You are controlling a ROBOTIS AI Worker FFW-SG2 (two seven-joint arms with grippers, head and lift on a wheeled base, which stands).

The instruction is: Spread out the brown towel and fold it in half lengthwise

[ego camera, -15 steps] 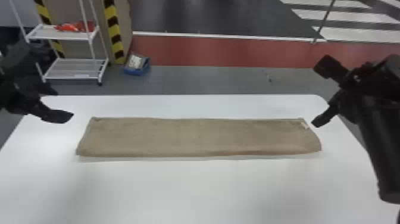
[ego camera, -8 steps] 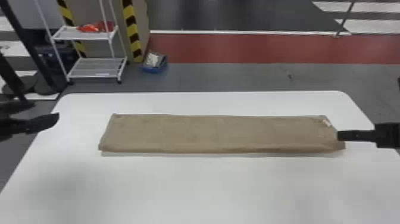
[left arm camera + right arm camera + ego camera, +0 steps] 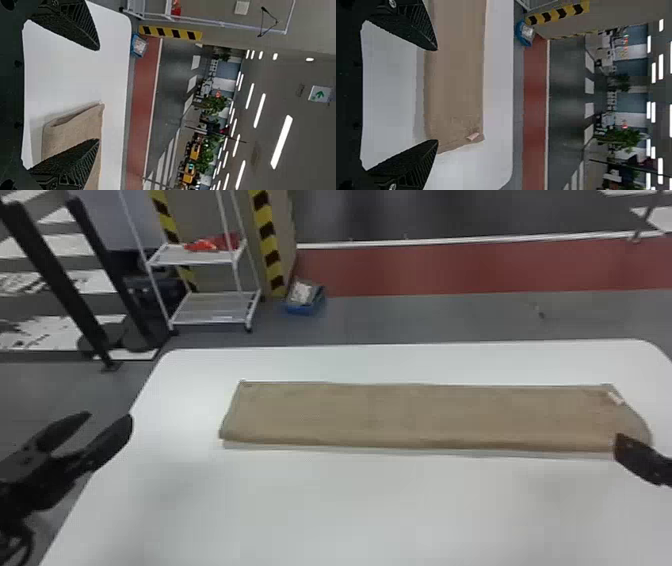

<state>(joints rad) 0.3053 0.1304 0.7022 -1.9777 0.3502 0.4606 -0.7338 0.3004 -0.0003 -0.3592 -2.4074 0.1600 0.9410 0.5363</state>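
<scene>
Near the right gripper (image 3: 642,460) and farther from the left gripper (image 3: 111,416), the towel (image 3: 425,415) was laid folded lengthwise on the tabletop (image 3: 350,510); both grippers were released, fingers parted.

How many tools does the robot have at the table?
2. The left tool is by the left edge of the table. The right tool is at the right end of the towel, near its front corner. Both are open.
</scene>
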